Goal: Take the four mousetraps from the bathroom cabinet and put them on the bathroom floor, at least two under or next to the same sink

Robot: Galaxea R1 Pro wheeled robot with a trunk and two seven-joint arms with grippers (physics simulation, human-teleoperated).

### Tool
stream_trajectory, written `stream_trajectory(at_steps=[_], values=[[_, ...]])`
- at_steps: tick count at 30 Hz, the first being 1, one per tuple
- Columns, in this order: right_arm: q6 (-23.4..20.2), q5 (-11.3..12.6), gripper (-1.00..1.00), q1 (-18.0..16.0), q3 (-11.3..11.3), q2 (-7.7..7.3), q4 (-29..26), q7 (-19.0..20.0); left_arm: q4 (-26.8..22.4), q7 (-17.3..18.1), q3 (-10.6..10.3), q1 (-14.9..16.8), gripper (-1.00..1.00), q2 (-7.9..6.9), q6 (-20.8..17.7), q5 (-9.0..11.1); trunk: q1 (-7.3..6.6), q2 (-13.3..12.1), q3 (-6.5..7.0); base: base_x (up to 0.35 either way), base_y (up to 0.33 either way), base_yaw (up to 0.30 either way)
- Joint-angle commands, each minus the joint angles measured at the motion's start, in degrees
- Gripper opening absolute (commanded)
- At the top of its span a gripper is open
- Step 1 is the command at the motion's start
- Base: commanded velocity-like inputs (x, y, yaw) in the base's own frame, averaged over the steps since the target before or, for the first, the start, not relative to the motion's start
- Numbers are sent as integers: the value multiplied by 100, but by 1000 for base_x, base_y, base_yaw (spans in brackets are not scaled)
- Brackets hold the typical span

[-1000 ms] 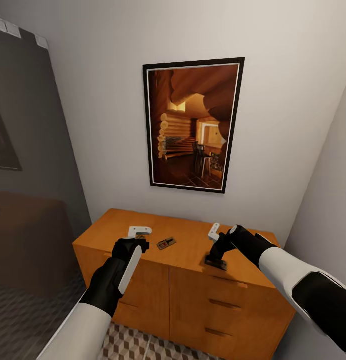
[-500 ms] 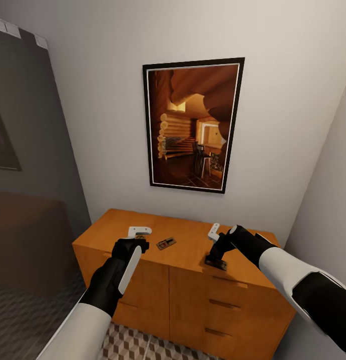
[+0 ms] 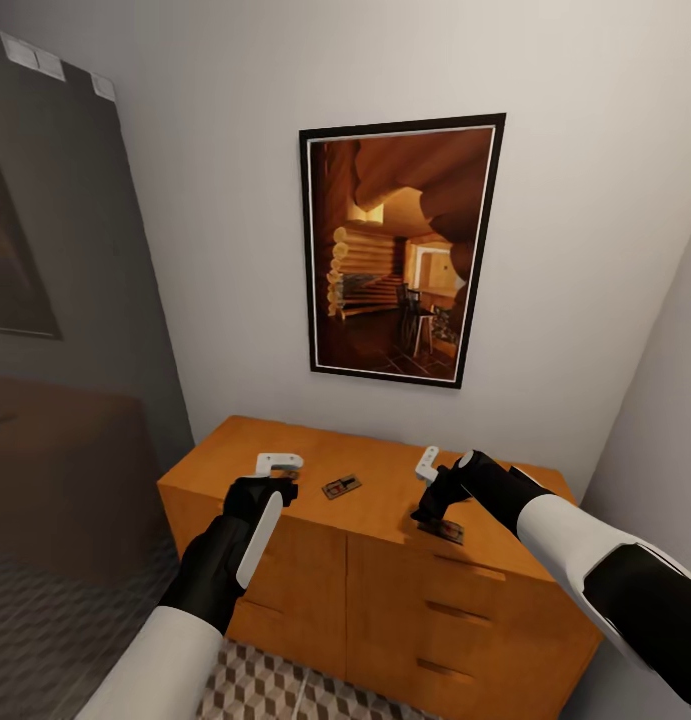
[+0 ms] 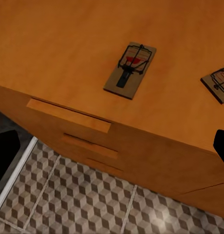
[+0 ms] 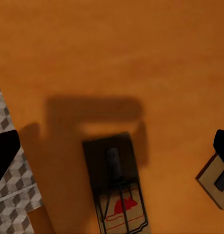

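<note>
Four mousetraps lie flat on top of the orange-brown cabinet [image 3: 285, 445]. One mousetrap [image 3: 341, 487] sits mid-top, just right of my left gripper [image 3: 277, 487], which hovers open over the cabinet's front left. Another mousetrap [image 3: 447, 532] lies near the front edge, directly below my right gripper [image 3: 433, 510], also open and holding nothing. The right wrist view has that trap [image 5: 117, 187] under the gripper [image 5: 112, 148], with another trap [image 5: 216, 183] off to the side. The mid-top trap also appears in the left wrist view, with another under my left gripper. The cube-patterned bathroom floor [image 3: 275, 690] runs along the cabinet's base. The sink is out of view.
A framed picture [image 3: 400, 250] hangs on the white wall behind the cabinet. A grey wall [image 3: 75, 330] closes in on the left and a white wall [image 3: 665, 400] on the right. Drawer handles [image 3: 460, 610] line the cabinet's right front.
The whole view has shifted, so cabinet and picture sit slightly further right. Both arms keep their pose in the picture. The trap under the right gripper now shows more fully.
</note>
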State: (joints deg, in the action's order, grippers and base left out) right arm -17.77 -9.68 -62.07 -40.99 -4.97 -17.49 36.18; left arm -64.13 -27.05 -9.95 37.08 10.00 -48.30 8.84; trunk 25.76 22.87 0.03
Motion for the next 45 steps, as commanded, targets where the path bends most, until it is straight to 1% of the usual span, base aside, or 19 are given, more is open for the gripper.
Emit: stream_trajectory(at_steps=[1,23,32,45], values=[[-25,-51,100,2,12,-4,-18,33,-3,-54,-7,2,100,0,-12,57,2,4,-3,0,0,45],[-25,-50,100,2,12,-4,-18,29,-3,-55,-7,2,100,0,-12,57,2,4,-3,0,-1,7],[-25,-51,100,2,12,-3,-18,29,-3,-55,-7,1,100,0,-13,57,2,4,-3,0,-118,0],[-20,-51,100,2,12,-4,-18,25,-3,-55,-7,1,100,0,-12,57,2,4,-3,0,-14,0]])
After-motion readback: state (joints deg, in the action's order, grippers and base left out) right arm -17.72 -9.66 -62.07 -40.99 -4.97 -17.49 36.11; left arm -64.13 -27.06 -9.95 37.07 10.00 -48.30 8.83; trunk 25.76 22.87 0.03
